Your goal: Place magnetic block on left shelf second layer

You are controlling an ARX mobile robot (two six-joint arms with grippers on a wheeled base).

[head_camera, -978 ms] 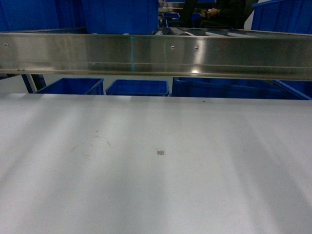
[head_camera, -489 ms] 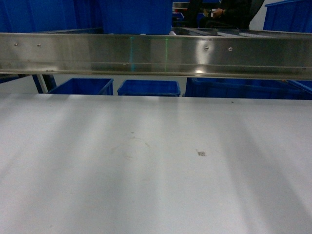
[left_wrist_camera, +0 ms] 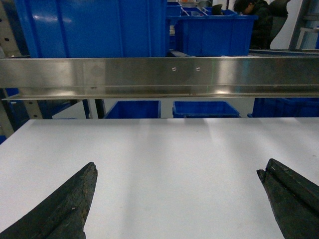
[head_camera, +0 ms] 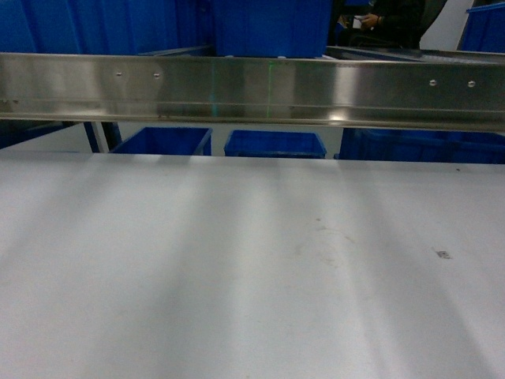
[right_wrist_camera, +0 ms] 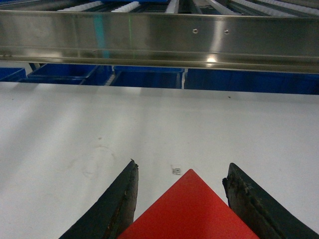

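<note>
The magnetic block [right_wrist_camera: 189, 209] is a bright red cube, seen corner-first in the right wrist view. My right gripper [right_wrist_camera: 182, 164] is shut on it, one dark finger on each side, held over the white tabletop [right_wrist_camera: 60, 129]. In the left wrist view my left gripper [left_wrist_camera: 178, 167] stands wide open above the same tabletop, with nothing between its fingers. Neither gripper shows in the head view. The left shelf second layer is out of view. Only a slotted silver upright [left_wrist_camera: 4, 35] shows at the left edge of the left wrist view.
A shiny steel beam [head_camera: 252, 87] runs across above the far edge of the white tabletop [head_camera: 197, 276]. Behind and below it stand blue bins [head_camera: 166, 140] [head_camera: 274, 144], with a large blue bin [left_wrist_camera: 94, 27] higher up. A person in dark clothes [head_camera: 387, 20] is at the back right.
Everything in the head view has slid to the right: the small mark on the tabletop went from the middle to the far right, and the bins and beam screws shifted with it.
</note>
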